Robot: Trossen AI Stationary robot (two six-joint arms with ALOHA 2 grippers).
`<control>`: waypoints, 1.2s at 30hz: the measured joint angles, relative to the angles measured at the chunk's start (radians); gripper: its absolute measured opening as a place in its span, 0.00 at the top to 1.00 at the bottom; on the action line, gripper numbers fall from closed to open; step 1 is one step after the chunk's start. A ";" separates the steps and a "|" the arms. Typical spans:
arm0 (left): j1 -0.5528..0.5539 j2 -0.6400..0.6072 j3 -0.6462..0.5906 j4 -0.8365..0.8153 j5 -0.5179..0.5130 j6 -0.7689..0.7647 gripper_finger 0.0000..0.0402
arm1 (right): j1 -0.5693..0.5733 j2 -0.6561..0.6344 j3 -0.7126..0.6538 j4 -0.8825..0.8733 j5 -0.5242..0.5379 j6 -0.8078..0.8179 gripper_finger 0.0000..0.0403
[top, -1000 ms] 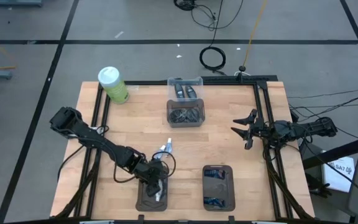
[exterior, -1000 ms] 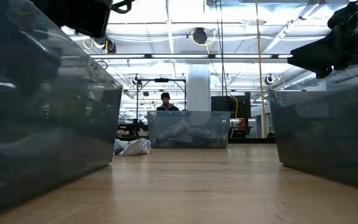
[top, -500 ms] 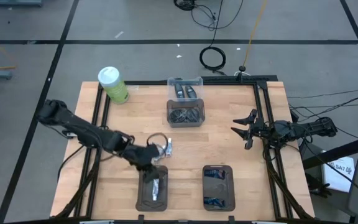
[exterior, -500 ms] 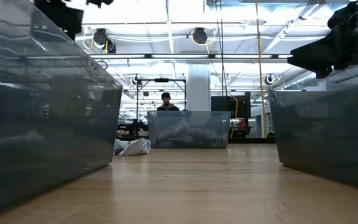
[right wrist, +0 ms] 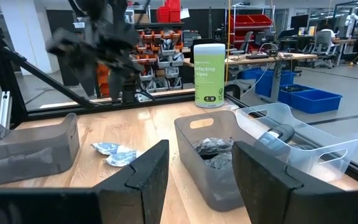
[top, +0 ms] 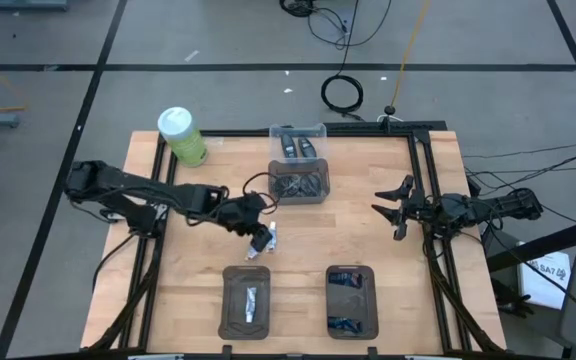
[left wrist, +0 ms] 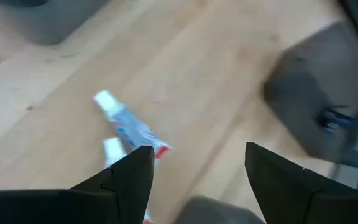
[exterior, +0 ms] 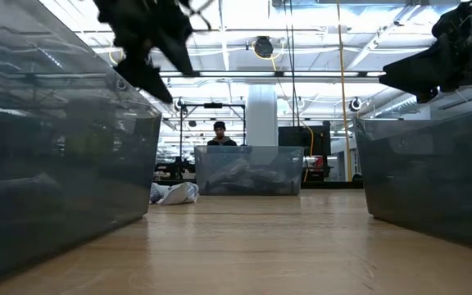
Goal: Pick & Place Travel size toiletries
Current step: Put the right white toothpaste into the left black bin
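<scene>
Wooden counter carries everything. Left gripper, fingers apart and empty, hovers over 2 white-and-pale-blue mini tubes lying together; a skewed descent could pinch both or nudge them aside. Right gripper waits open at the counter's right edge.

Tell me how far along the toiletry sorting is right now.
Partly done. One white-and-pale-blue mini tube already lies in the front left tray, and dark blue items sit in the front right tray. The left gripper is open, empty, above the loose mini tubes on the table. Those are left. The right gripper waits open at the table's right edge.
</scene>
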 joint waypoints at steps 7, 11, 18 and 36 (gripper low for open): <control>0.051 0.142 0.020 0.023 0.082 0.021 0.39 | 0.000 0.000 0.001 0.000 0.000 0.000 0.59; 0.054 0.206 0.072 -0.073 0.058 0.023 0.39 | 0.000 0.000 0.001 0.000 0.000 0.000 0.59; 0.055 0.320 0.160 -0.134 -0.072 0.015 0.39 | 0.000 0.000 0.001 0.000 0.000 0.000 0.59; 0.054 0.489 0.165 -0.139 -0.133 -0.031 0.39 | 0.000 0.000 0.001 0.000 0.000 0.000 0.59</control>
